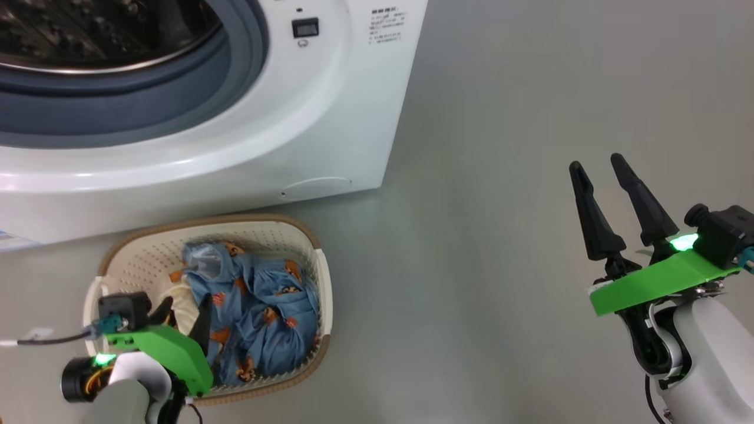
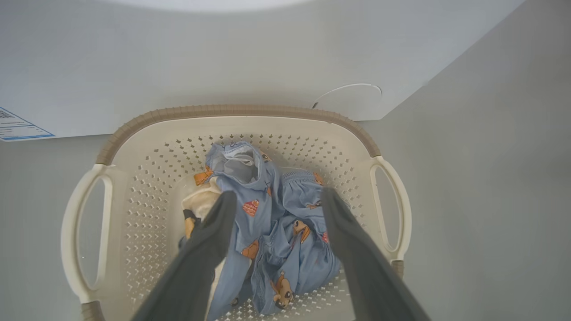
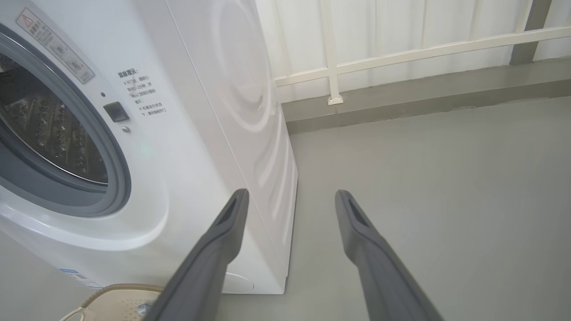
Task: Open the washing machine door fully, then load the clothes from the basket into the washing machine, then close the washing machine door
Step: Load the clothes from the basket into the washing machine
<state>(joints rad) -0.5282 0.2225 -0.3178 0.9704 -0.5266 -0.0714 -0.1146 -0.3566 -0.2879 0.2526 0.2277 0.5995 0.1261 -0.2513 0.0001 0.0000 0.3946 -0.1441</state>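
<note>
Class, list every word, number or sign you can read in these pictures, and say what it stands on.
Printed lines on the washing machine front: too small to read.
Slanted sticker with a warning triangle, beside the drum: blurred.
Blue-edged label low on the front: blurred.
Nothing can be quoted.

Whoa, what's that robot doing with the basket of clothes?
It is doing laundry. Its left gripper is still above the basket, open, so nothing is grabbed yet. The washing machine stands just beyond the basket with its mouth uncovered and the steel drum showing. The right gripper hangs open over the grey floor, holding nothing.
</note>
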